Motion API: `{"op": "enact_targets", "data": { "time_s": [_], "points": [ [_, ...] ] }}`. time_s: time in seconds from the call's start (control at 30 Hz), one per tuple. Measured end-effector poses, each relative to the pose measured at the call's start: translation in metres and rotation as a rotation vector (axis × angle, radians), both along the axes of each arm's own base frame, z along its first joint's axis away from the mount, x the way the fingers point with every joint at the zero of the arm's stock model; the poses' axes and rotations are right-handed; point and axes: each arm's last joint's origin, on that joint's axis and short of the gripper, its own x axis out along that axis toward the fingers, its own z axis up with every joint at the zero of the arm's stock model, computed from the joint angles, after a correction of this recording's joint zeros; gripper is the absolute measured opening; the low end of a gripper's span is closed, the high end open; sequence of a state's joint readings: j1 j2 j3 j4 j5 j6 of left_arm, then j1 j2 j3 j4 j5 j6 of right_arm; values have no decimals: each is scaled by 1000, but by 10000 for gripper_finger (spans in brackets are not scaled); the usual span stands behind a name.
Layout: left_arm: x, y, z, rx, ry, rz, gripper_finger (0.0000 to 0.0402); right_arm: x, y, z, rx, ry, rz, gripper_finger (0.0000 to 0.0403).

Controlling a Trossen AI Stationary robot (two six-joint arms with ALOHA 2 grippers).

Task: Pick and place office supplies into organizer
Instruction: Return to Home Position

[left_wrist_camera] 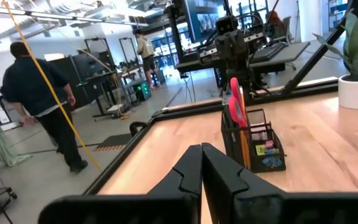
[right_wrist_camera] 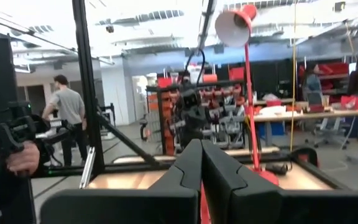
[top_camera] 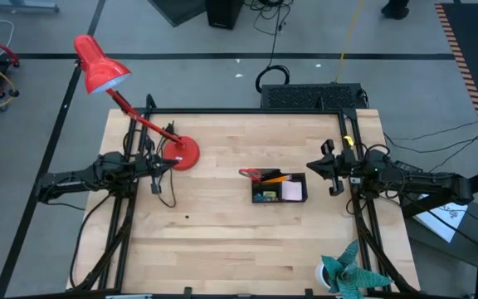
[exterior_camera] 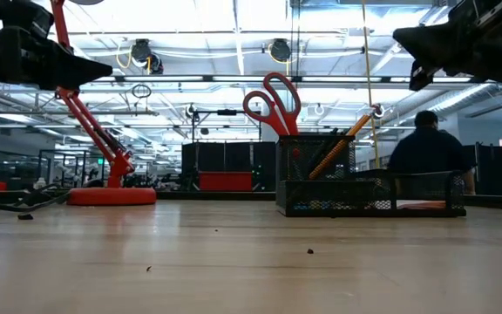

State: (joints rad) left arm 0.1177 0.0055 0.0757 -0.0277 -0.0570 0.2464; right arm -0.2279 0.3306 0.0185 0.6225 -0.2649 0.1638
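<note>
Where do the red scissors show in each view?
High: red scissors at the organizer's left end.
Low: scissors upright above the organizer, picture centre.
Left wrist: scissors standing in the organizer's near end.
Right wrist: not made out.
Shared landmark: red lamp, high, low and right wrist.

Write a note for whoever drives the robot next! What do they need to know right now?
Left gripper: shut, empty, raised at the left of the table, by the red lamp.
Right gripper: shut, empty, raised over the right side.
Organizer: mid-table, holding red scissors and an orange pencil upright, a pink note pad flat.
Done: no supplies show loose on the table.
Left: probably only parking both arms.
</note>
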Motion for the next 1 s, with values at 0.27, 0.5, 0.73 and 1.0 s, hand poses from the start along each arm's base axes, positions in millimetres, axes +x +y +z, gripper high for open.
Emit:
{"op": "enact_targets", "data": {
  "time_s": [0.27, 0.5, 0.73, 1.0],
  "points": [
    [0, 0, 0, -35, -6, -3, 18, 1, 0, -5, 12, 51, 0, 0],
    [0, 0, 0, -43, -8, -5, 4, 2, 0, -7, 78, 76, 14, 0],
    [0, 0, 0, -42, -8, -5, 34, 1, -2, -5, 138, 49, -21, 0],
    [0, 0, 0, -41, -8, -5, 60, 0, -9, -2, 166, -7, -262, 0]
  ]
}}
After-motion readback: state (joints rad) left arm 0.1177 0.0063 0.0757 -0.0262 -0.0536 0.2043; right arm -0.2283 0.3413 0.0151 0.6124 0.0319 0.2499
